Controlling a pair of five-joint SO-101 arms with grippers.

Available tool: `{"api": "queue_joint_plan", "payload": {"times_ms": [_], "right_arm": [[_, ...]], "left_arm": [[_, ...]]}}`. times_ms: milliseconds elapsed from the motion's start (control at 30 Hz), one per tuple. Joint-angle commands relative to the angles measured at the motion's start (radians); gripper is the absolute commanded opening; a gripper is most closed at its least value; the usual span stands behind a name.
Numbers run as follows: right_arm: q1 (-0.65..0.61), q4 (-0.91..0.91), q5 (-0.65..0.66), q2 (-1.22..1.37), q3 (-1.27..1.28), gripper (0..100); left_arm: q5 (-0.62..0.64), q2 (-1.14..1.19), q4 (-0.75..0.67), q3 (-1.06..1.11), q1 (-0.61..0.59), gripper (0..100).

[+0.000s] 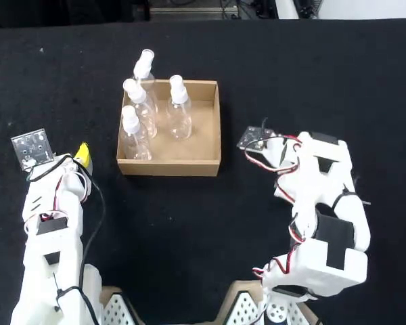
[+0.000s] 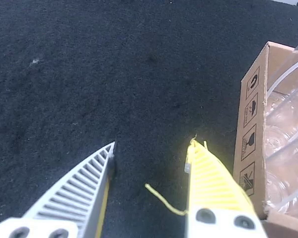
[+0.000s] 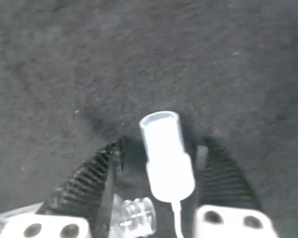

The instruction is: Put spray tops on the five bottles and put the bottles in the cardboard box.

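The table (image 1: pixel 325 68) is carrying the cardboard box (image 1: pixel 218 128) at upper centre, with three capped bottles (image 1: pixel 178 108) at its left side and a fourth near its middle. The right gripper (image 3: pixel 160 146) is straddling the white spray top (image 3: pixel 166 158) with parted fingers (image 3: pixel 97 178). The top is lying lengthwise between them, its tube pointing toward a bare bottle neck (image 3: pixel 137 213) at the lower edge. The left gripper (image 2: pixel 152 144) is hanging spread and empty beside the box.

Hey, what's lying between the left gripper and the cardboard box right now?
Nothing. The left wrist view shows only bare black table between the left gripper and the near wall of the cardboard box.
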Motion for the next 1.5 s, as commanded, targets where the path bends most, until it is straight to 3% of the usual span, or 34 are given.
{"api": "queue_joint_plan", "payload": {"times_ms": [0, 300, 733, 900, 1200, 1467], "right_arm": [[0.068, -0.035, 0.008, -0.007, -0.012, 9.2], [0.1, 0.015, -0.032, -0.016, -0.156, 3.9], [0.044, 0.496, -0.339, -0.016, -0.75, 1.2], [-0.112, 0.703, -0.525, -0.019, -0.82, 1.2], [-0.427, 0.7, -0.717, -0.308, -0.539, 1.2], [-0.812, 0.443, -0.973, -0.541, -0.165, 1.2]], "left_arm": [[-0.011, -0.014, -0.025, -0.015, 0.005, 20], [-0.011, -0.014, -0.025, -0.015, 0.005, 20], [-0.011, -0.014, -0.025, -0.015, 0.005, 20], [-0.011, -0.014, -0.025, -0.015, 0.005, 20], [-0.011, -0.014, -0.025, -0.018, 0.005, 20], [-0.011, -0.014, -0.025, -0.015, 0.005, 20]]}}
